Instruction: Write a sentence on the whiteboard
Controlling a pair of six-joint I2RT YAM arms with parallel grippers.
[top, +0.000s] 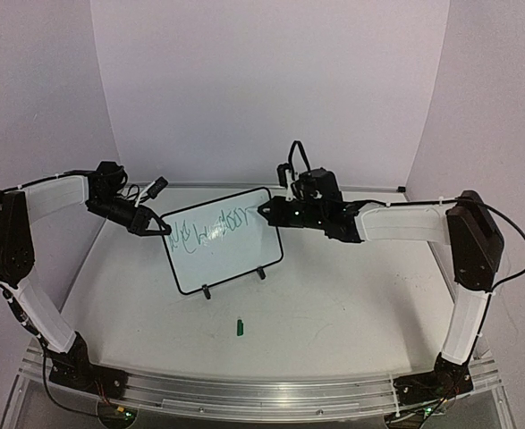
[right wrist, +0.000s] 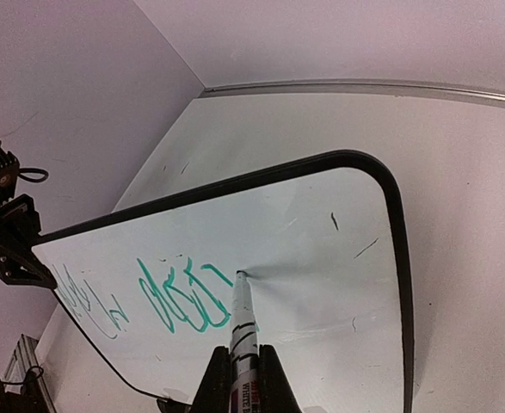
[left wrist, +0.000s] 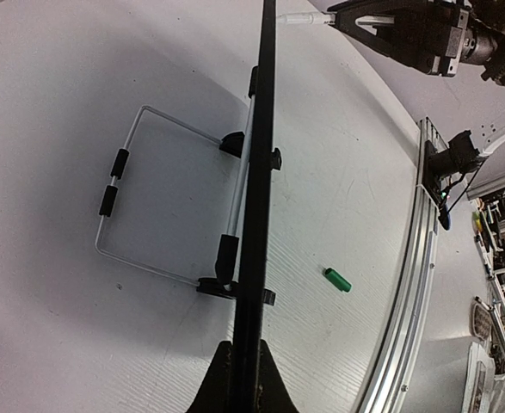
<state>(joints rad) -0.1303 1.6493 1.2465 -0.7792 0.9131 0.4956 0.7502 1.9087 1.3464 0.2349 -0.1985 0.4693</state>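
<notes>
**One line down, marker on the board**

Overhead: the whiteboard (top: 224,259) stands tilted on its two feet. The sentence (top: 210,229) runs as one green line along its upper part, and the lower half is bare. The left jaws are clamped on the whiteboard's left edge. The right jaws sit at its upper right corner. A green cap (top: 241,327) lies on the desk (top: 351,304) in front of the whiteboard, well apart from it.

Left wrist: the whiteboard shows edge-on, pinched between the closed jaws. Its wire stand (left wrist: 140,198) spreads over the desk behind it.

Right wrist: the marker (right wrist: 242,318) is held tight in the right jaws, its tip touching the whiteboard just right of the last green letters. Beyond that lie only a few dark flecks. I judge the writing well along but not finished — room remains to the right and below.

The desk is white, matte and lightly scuffed, with a metal rail (top: 244,389) well in front of the whiteboard — pale flat walls close off the space behind it.
</notes>
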